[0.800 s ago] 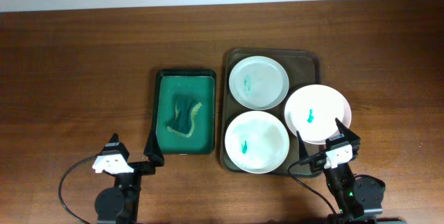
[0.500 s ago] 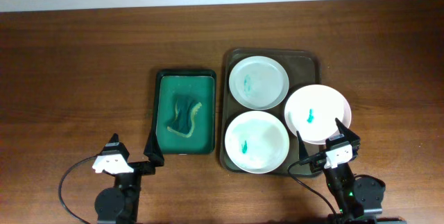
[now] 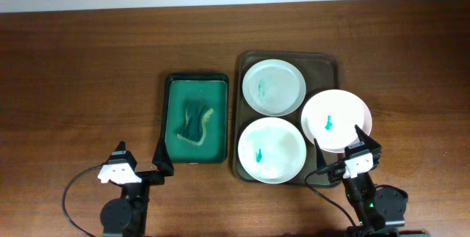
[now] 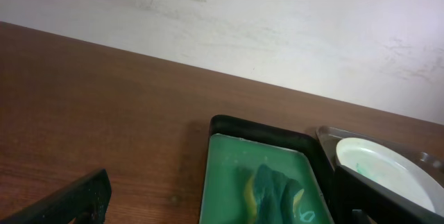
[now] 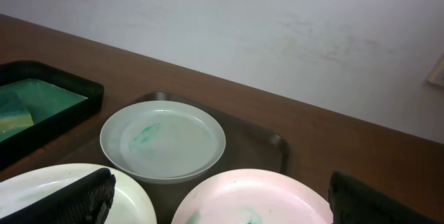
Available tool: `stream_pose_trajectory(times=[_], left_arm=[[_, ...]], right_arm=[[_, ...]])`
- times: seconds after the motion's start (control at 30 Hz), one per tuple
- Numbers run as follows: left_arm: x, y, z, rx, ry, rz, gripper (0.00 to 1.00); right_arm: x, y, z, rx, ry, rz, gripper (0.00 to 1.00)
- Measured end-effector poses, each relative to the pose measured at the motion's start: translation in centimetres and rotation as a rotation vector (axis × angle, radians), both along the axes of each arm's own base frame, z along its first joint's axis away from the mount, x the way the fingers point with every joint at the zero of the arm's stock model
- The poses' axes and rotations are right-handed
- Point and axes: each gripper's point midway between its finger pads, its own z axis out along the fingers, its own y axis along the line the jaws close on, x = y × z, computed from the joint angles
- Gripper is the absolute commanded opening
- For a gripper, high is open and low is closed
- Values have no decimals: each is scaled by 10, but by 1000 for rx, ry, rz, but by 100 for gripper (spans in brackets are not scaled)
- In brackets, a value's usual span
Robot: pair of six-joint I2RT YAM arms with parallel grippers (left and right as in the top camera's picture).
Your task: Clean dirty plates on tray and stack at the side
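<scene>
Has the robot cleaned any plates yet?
Not yet. All three have green smears: the far plate, the near plate and the right plate hanging over the tray's edge. None is stacked at the side. Nothing is in hand: the left gripper and right gripper are open and empty, and the sponge lies in its green tray. All the cleaning and stacking is left.

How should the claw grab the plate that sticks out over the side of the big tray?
Probably by its thin rim on the outer right edge. That plate lies partly over the tray's rim, so this edge seems lifted off the table, leaving room for a finger underneath. The right claw sits nearest.
</scene>
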Motion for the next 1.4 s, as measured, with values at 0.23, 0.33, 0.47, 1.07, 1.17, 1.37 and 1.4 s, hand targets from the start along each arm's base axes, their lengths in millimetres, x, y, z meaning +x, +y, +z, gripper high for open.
stream_pose_trajectory(times=[0.23,0.33,0.47,1.07,1.17,1.37,1.4], left_arm=[[0,-7,-1,-4,3,-42,99],[0,-12,9,-8,-36,-69,99],[-1,-15,42,-13,-167,-88,99],[49,-27,124,13,604,-133,99],[69,-31,81,7,778,-144,95],[81,-69,1,56,1052,-298,53],[81,-81,-21,94,1118,-332,50]], right_arm=[[0,2,7,2,-28,12,98],[-3,11,18,2,-77,64,98],[-14,36,23,3,-93,226,98],[10,55,142,189,621,301,98],[24,57,113,256,775,286,98],[29,60,54,327,1083,258,80],[27,61,45,339,1134,254,66]])
